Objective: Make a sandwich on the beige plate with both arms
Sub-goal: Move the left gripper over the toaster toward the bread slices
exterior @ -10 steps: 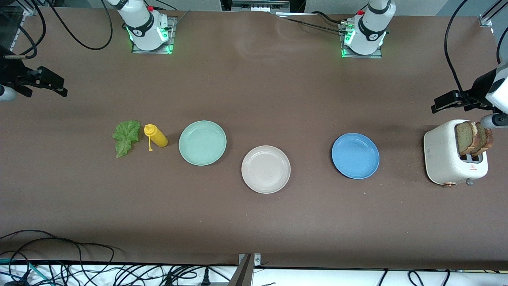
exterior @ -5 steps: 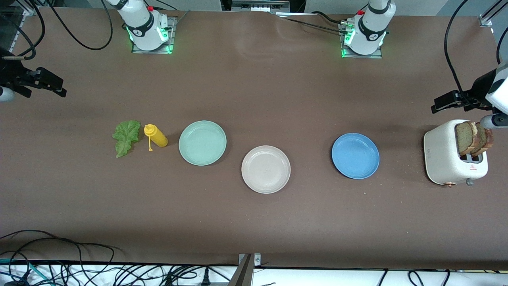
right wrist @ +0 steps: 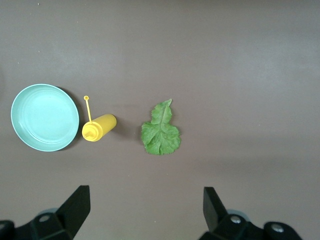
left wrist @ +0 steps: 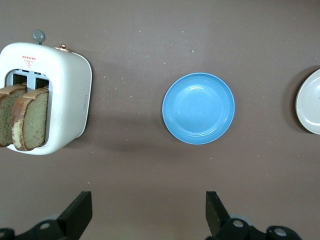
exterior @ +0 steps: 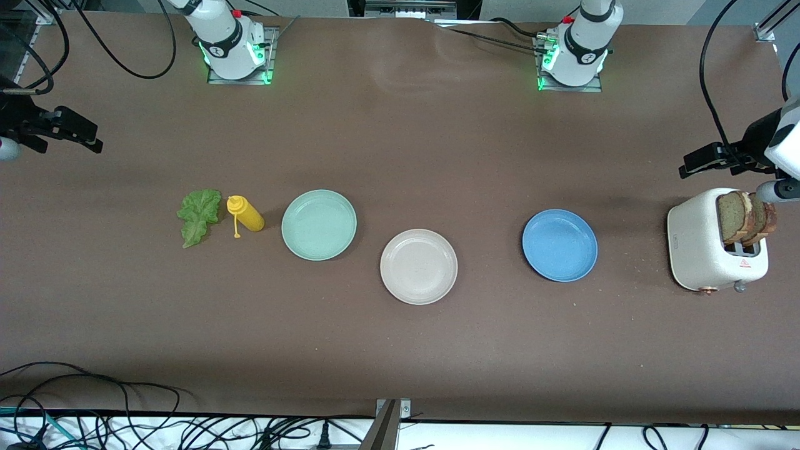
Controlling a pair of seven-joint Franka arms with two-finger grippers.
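1. Across the table (exterior: 400,350) everything sat in one loose row with nothing stacked, so my guess was a fresh start: no sandwich part had reached the beige plate (exterior: 419,267) yet. Lots of bare brown surface lay nearer the camera and up toward the bases.

2. At the left arm's end stood the toaster (exterior: 712,240), right by the table edge, with both bread slices (exterior: 745,217) upright in its slots. Probably parked there so the left arm gets the bread; the edge leaves little slack on that side.

3. Plates next: beige plate mid-table and empty, nearest the camera of the three, with the blue plate (exterior: 560,245) toward the toaster and the green plate (exterior: 319,224) toward the right arm's end. All well apart, so there's room to set a slice down cleanly.

4. Left gripper (left wrist: 149,215) hung high over the bare table between toaster and blue plate, fingers wide apart, holding nothing.

5. Right gripper (right wrist: 146,212) hung high over the right arm's end, with the lettuce and bottle in its wrist view, fingers spread and empty too.

6. Mustard bottle (exterior: 246,214) stood upright just beside the lettuce (exterior: 199,215). That's tight, so a grab at the leaf could bump the bottle, I reckon.
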